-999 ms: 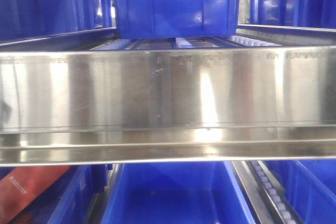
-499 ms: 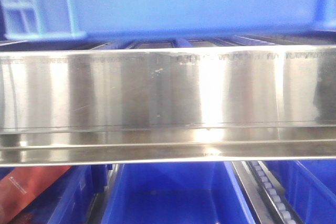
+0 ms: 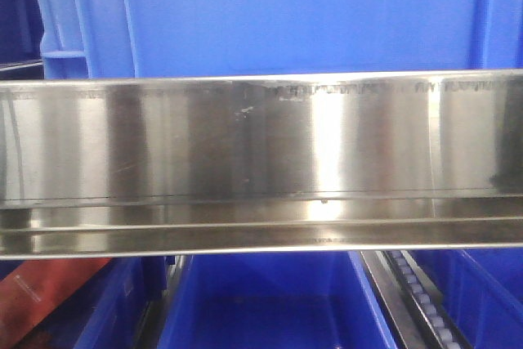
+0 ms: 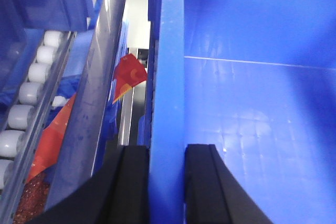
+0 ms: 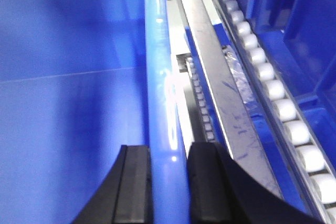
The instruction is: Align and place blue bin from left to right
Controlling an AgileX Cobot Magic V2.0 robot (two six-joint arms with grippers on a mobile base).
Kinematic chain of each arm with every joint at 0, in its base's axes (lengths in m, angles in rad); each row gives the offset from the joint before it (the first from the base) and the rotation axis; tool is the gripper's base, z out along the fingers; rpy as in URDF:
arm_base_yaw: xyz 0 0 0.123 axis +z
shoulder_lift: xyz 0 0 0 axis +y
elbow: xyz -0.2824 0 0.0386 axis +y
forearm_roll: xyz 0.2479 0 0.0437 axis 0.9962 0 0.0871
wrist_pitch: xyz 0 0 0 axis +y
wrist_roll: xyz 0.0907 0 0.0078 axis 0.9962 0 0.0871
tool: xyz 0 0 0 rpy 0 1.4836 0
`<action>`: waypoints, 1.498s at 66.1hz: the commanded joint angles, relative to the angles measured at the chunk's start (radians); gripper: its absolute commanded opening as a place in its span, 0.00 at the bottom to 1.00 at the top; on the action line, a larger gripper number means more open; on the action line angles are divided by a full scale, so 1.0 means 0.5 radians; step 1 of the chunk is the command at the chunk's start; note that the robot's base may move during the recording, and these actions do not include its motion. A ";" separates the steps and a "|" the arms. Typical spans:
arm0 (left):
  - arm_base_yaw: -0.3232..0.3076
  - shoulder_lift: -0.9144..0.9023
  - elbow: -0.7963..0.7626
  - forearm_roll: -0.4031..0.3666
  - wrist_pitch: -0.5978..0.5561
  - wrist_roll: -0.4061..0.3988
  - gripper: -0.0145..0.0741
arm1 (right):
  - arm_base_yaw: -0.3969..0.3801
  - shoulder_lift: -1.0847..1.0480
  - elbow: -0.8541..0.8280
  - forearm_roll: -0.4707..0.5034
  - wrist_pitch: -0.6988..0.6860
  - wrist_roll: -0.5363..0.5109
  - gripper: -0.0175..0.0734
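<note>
Lowered since a moment ago, the blue bin (image 3: 310, 14) now fills the front view above the steel rail (image 3: 261, 161), its flat wall just behind it. Its inside looks empty in both wrist views. Left gripper (image 4: 167, 182) has its fingers clamped on the bin's left rim; right gripper (image 5: 168, 182) grips the right rim likewise. Below the rail sit more blue bins (image 3: 261, 300); one seems to hold a red packet (image 3: 41, 300).
</note>
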 commanded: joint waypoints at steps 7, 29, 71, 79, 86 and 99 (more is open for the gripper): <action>-0.033 -0.029 -0.038 -0.079 -0.268 -0.015 0.04 | 0.023 -0.018 -0.029 0.013 -0.590 0.030 0.09; -0.033 -0.040 -0.038 -0.013 -0.252 -0.015 0.70 | 0.019 -0.029 -0.029 0.008 -0.516 0.030 0.53; -0.033 -0.085 -0.196 0.116 -0.225 -0.010 0.04 | 0.019 -0.187 -0.029 -0.019 -0.586 0.030 0.05; -0.033 -0.098 -0.196 0.074 -0.087 0.042 0.04 | 0.019 -0.221 -0.029 0.029 -0.489 0.030 0.01; -0.033 -0.189 -0.196 0.045 -0.069 0.042 0.04 | 0.019 -0.306 -0.029 -0.037 -0.529 0.026 0.01; -0.069 -0.463 0.134 0.003 -0.285 0.042 0.04 | 0.019 -0.518 0.125 -0.072 -0.618 -0.075 0.01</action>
